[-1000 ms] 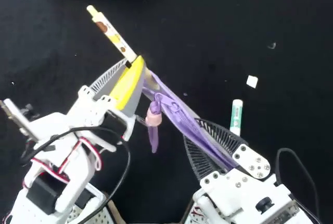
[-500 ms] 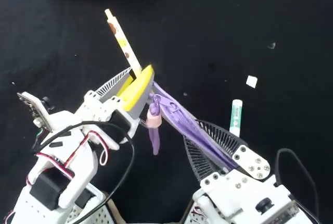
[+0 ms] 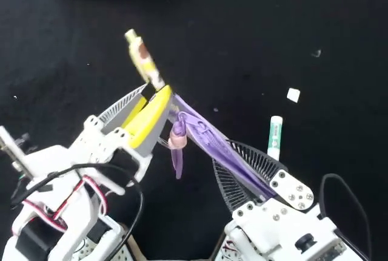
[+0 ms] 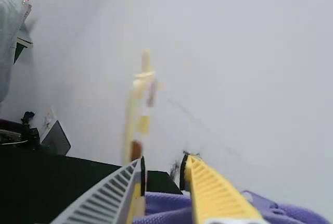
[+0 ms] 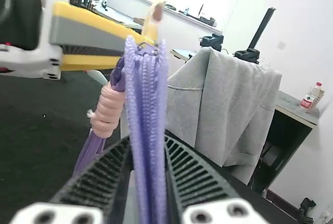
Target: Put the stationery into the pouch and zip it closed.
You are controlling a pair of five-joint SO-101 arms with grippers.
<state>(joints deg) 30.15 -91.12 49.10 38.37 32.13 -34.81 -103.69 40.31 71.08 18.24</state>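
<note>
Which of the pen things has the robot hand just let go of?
The spotted yellow pen, just let go by the left hand. The green-and-white stick and the little white eraser lie loose on the black table.

Nothing readable here tbh. The white-and-green tube (image 3: 275, 136) lying on the black table (image 3: 242, 42) has some print down its side, but it's way too small to make out, and the pen (image 3: 143, 62) only has brown blotches, no letters. Same for the label on the little bottle (image 5: 312, 95) back in the room.
</note>
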